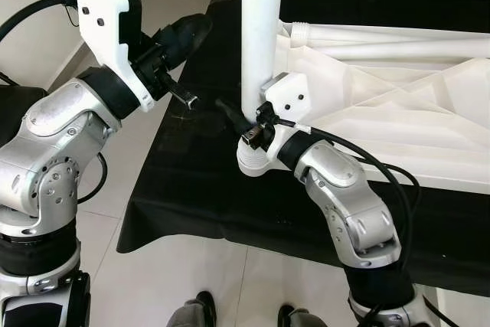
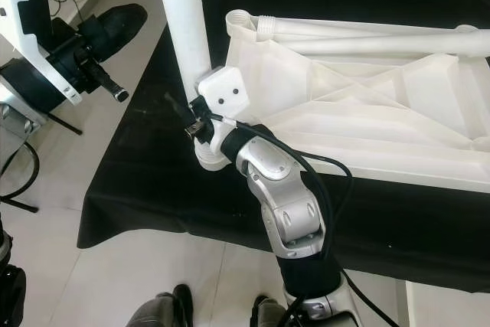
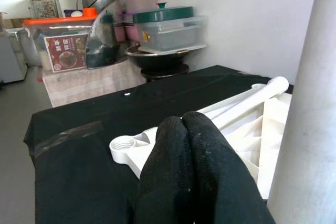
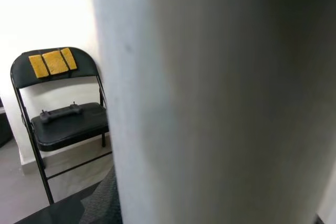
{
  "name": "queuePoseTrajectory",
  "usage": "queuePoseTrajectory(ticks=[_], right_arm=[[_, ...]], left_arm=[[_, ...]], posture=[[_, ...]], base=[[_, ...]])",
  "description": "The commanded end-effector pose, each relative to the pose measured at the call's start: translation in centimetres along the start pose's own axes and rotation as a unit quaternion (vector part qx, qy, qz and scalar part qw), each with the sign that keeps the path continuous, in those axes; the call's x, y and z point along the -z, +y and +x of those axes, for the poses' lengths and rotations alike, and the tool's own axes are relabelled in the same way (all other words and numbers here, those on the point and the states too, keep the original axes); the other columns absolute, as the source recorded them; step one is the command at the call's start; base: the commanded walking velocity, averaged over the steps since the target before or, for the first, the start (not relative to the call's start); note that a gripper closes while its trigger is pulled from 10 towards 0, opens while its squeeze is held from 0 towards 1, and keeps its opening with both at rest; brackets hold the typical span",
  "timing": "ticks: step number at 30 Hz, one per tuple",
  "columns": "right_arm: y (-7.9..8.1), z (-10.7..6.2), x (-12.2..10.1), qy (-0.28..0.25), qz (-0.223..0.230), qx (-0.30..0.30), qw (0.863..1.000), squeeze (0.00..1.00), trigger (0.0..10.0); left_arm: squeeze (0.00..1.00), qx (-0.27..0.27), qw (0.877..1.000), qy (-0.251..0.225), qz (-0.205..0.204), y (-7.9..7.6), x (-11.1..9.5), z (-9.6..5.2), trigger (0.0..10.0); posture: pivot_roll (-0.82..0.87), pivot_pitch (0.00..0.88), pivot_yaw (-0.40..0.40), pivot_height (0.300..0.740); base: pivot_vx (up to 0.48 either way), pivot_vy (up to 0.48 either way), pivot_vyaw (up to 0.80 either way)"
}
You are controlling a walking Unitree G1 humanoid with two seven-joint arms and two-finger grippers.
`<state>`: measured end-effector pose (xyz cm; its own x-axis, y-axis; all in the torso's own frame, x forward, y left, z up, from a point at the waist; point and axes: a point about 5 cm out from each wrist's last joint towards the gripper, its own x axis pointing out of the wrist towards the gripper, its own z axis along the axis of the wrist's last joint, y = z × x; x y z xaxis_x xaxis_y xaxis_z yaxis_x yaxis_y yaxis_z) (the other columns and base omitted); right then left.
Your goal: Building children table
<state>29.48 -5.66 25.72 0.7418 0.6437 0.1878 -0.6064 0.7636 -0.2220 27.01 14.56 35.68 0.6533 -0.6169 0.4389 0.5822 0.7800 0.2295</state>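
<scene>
Table leg: a white plastic tube point(image 1: 259, 36) stands upright at the near corner of the overturned tabletop, its lower end in the corner socket.
Tabletop: a white ribbed plastic panel point(image 2: 367, 105) lies underside up on the black-covered work surface point(image 1: 191, 181); more white legs point(image 2: 360, 32) lie across its far edge, one ending in a threaded collar point(image 3: 122, 146).
Right gripper: the right gripper point(image 1: 239, 122) sits partway up the upright leg, well above the tabletop, with one black finger point(image 1: 230, 109) reaching past the leg on the robot's left; the leg is pressed close against the wrist camera, but whether the fingers clasp the leg or merely rest against it cannot be told.
Left gripper: the left gripper point(image 3: 194, 129) is raised over the left edge of the cloth, apart from the leg, its two sock-covered fingers point(image 3: 173, 156) pressed together with nothing between them, aimed across the cloth toward the tabletop.
Left arm: silver, bent at the elbow, with a white wrist housing point(image 1: 107, 21).
Background: storage boxes and pots point(image 3: 157, 24) stand against the wall beyond the black cloth; a black folding chair point(image 4: 58, 114) with yellow pads on its back holds a controller on its seat.
Floor: pale tiles point(image 1: 184, 281), with the tips of two dark shoes point(image 1: 203, 304) near the lower edge.
</scene>
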Motion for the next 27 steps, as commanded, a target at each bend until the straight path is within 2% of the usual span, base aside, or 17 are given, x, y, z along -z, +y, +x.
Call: queuePoseTrajectory(ticks=[1, 2, 3, 6, 10, 12, 16, 19, 21, 27], right_arm=[[1.1, -0.2, 3.3, 0.084, 0.038, -0.026, 0.995, 0.0, 10.0], [1.1, -0.2, 3.3, 0.084, 0.039, -0.025, 0.995, 0.0, 10.0], [1.2, -0.2, 3.3, 0.085, 0.04, -0.024, 0.995, 0.0, 10.0], [1.2, -0.2, 3.3, 0.086, 0.041, -0.024, 0.995, 0.0, 10.0], [1.2, -0.2, 3.3, 0.086, 0.042, -0.023, 0.995, 0.0, 10.0], [1.2, -0.2, 3.4, 0.087, 0.045, -0.021, 0.995, 0.0, 10.0], [1.2, -0.2, 3.4, 0.087, 0.046, -0.021, 0.995, 0.0, 10.0], [1.2, -0.2, 3.4, 0.087, 0.047, -0.021, 0.995, 0.0, 10.0], [1.2, -0.2, 3.4, 0.086, 0.048, -0.022, 0.995, 0.0, 10.0], [1.3, -0.1, 3.3, 0.085, 0.05, -0.022, 0.995, 0.0, 10.0]], left_arm=[[0.0, 0.019, 1.0, -0.003, -0.015, -0.4, 0.0, 0.2, 10.0], [0.0, 0.03, 0.999, -0.009, -0.026, -0.4, -0.1, 0.3, 10.0], [1.0, 0.059, 0.997, -0.017, -0.038, -0.7, -0.4, 0.4, 10.0], [1.0, 0.076, 0.996, -0.018, -0.043, -1.0, -0.5, 0.4, 10.0], [1.0, 0.093, 0.995, -0.019, -0.028, -1.3, -1.1, 0.5, 10.0], [1.0, 0.092, 0.995, -0.031, -0.022, -0.7, -2.3, 0.5, 10.0], [1.0, 0.113, 0.993, -0.041, -0.022, -0.6, -3.4, 0.3, 10.0], [1.0, 0.144, 0.988, -0.05, -0.033, -0.8, -4.4, -0.1, 10.0], [1.0, 0.187, 0.979, -0.059, -0.051, -1.4, -5.3, -0.4, 10.0], [1.0, 0.239, 0.968, -0.047, -0.057, -2.3, -5.3, -0.3, 10.0]], posture=[[0.07, 0.278, 0.041, 0.74], [0.07, 0.277, 0.041, 0.74], [0.07, 0.277, 0.043, 0.74], [0.07, 0.277, 0.043, 0.74], [0.07, 0.276, 0.045, 0.74], [0.07, 0.274, 0.046, 0.74], [0.07, 0.273, 0.047, 0.74], [0.08, 0.272, 0.044, 0.74], [0.08, 0.273, 0.043, 0.74], [0.08, 0.277, 0.044, 0.74]], base=[[0.0, 0.0, 0.0], [0.0, 0.0, 0.0], [0.0, 0.0, 0.0], [0.0, 0.0, 0.0], [0.0, 0.0, 0.0], [0.0, 0.0, 0.0], [0.0, 0.0, 0.0], [0.0, 0.0, 0.0], [0.0, 0.0, 0.0], [0.0, 0.0, 0.0]])
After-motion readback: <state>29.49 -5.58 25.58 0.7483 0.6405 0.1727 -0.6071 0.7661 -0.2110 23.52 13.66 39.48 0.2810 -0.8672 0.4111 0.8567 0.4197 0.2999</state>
